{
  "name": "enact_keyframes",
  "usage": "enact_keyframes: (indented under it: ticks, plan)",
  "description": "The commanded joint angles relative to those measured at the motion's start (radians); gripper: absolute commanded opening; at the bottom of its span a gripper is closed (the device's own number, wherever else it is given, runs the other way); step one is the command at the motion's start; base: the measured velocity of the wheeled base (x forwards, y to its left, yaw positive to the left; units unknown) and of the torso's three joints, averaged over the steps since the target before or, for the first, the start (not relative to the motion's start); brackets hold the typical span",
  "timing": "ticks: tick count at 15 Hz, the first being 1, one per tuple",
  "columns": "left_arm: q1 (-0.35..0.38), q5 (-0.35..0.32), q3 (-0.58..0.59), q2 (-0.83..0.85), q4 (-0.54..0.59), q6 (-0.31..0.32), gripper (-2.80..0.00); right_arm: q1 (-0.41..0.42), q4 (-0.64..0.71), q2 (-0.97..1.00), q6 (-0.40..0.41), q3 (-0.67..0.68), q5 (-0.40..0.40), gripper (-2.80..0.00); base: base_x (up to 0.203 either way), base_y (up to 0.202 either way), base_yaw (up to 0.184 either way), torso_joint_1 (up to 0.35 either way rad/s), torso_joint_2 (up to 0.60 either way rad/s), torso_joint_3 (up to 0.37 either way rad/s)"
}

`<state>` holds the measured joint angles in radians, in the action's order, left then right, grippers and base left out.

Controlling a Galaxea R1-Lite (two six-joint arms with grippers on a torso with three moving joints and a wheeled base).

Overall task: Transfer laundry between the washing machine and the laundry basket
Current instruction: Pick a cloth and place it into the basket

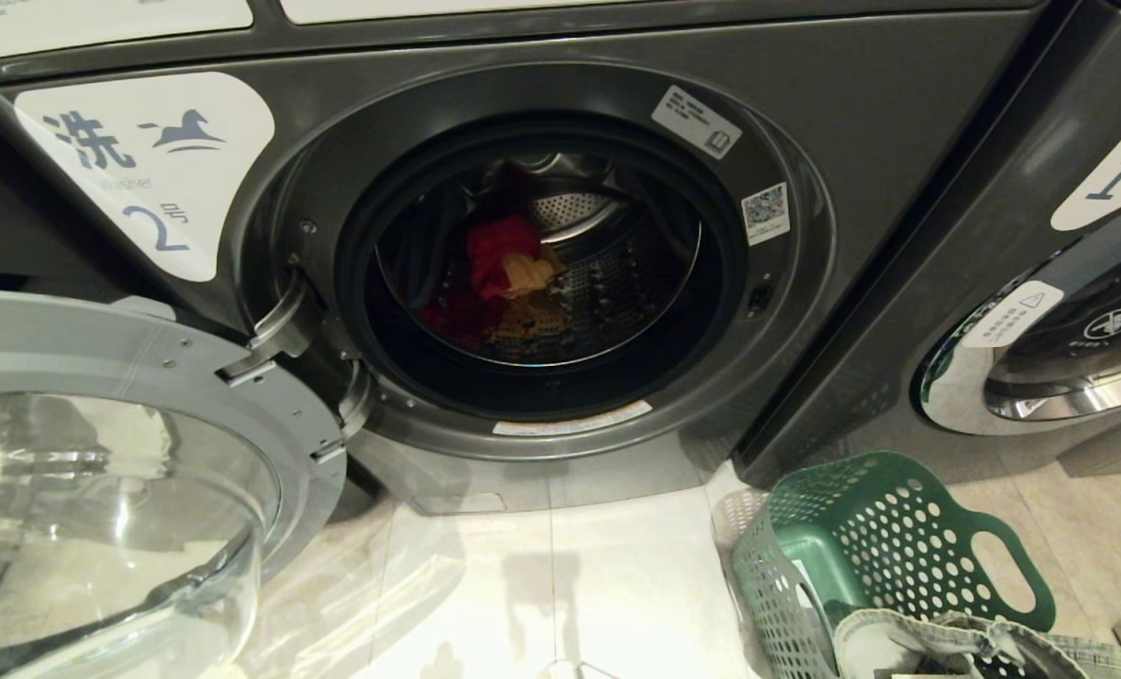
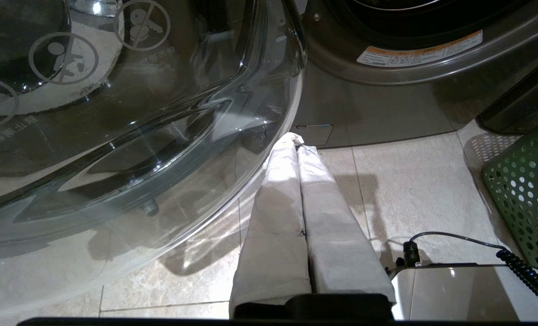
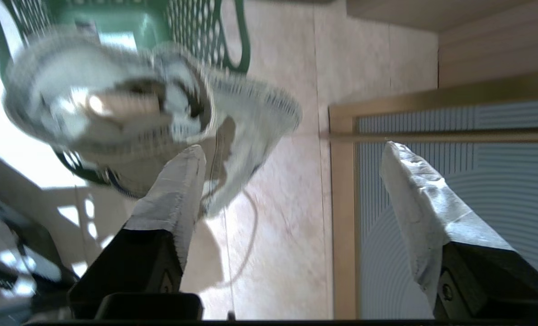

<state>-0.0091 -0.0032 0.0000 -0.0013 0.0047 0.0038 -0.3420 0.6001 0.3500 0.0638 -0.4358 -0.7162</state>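
The washing machine, labelled 2, stands with its door swung open. Inside the drum lie red laundry and a mustard piece. The green laundry basket sits on the floor at the lower right. A white striped garment drapes over its near rim. In the right wrist view my right gripper is open and empty, just above that garment and the basket. My left gripper is shut and empty, low by the machine's base.
The open glass door juts out at the left, close to my left gripper. Washer 1 stands to the right. A wood-framed ribbed panel lies under my right gripper. A coiled cable runs beside the basket.
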Motion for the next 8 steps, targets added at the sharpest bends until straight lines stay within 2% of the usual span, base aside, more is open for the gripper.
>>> enact_keyframes:
  ticks: [1,3,5,6,8]
  plan:
    - [0.000,0.000,0.000,0.001,0.000,0.001,-2.80,0.008,0.010,0.107,-0.004,-0.170,-0.002,0.00,0.000,0.000,0.000,0.000,0.00,0.000]
    - [0.000,-0.001,0.000,0.001,-0.002,0.002,-2.80,0.016,0.056,0.288,-0.048,-0.457,0.013,0.00,0.000,0.000,0.000,0.000,0.00,0.000]
    - [0.000,-0.001,0.000,0.001,-0.002,0.002,-2.80,0.024,0.181,0.524,-0.164,-0.799,0.033,0.00,0.000,0.000,0.000,0.000,0.00,0.000]
    - [0.000,0.000,0.000,0.001,-0.002,0.002,-2.80,0.034,0.278,0.660,-0.257,-0.934,0.050,0.00,0.000,0.000,0.000,0.000,0.00,0.000]
    - [0.000,0.000,0.000,0.001,0.000,0.001,-2.80,0.065,0.479,0.890,-0.530,-1.105,0.119,0.00,0.000,0.000,0.000,0.000,0.00,0.000]
